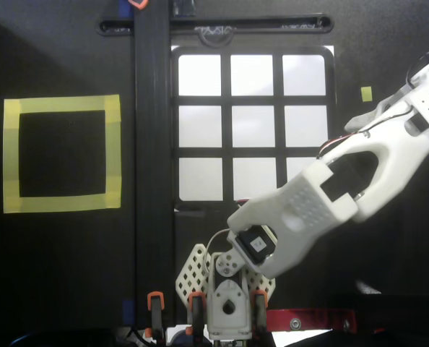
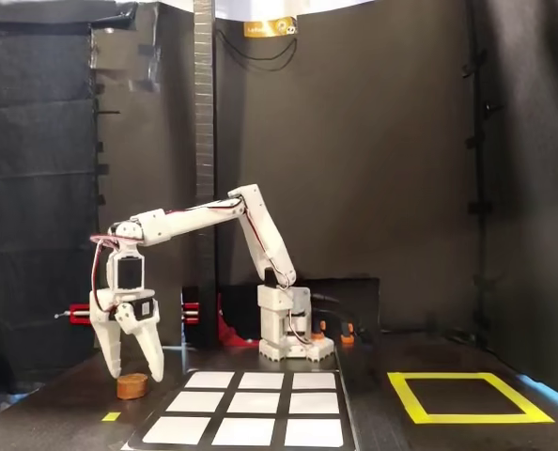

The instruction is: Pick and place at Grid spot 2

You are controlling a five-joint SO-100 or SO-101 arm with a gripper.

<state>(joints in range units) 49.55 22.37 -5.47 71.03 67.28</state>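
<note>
In the fixed view my gripper (image 2: pixel 134 374) points straight down at the left, open, its fingertips spread just above a small brown round object (image 2: pixel 131 385) on the black table. The object lies left of the 3x3 grid, outside it. Grid spot 2 (image 1: pixel 252 74) is the white middle cell of the row farthest from the arm's base; it is also visible in the fixed view (image 2: pixel 248 431) and is empty. In the overhead view the arm (image 1: pixel 323 195) reaches to the right edge, and the fingers and object are hidden there.
A yellow-tape square (image 1: pixel 61 153) lies left of the grid in the overhead view and right of it in the fixed view (image 2: pixel 467 396). A small yellow marker (image 1: pixel 366 93) sits beside the grid. A flat black strip lies between grid and tape square.
</note>
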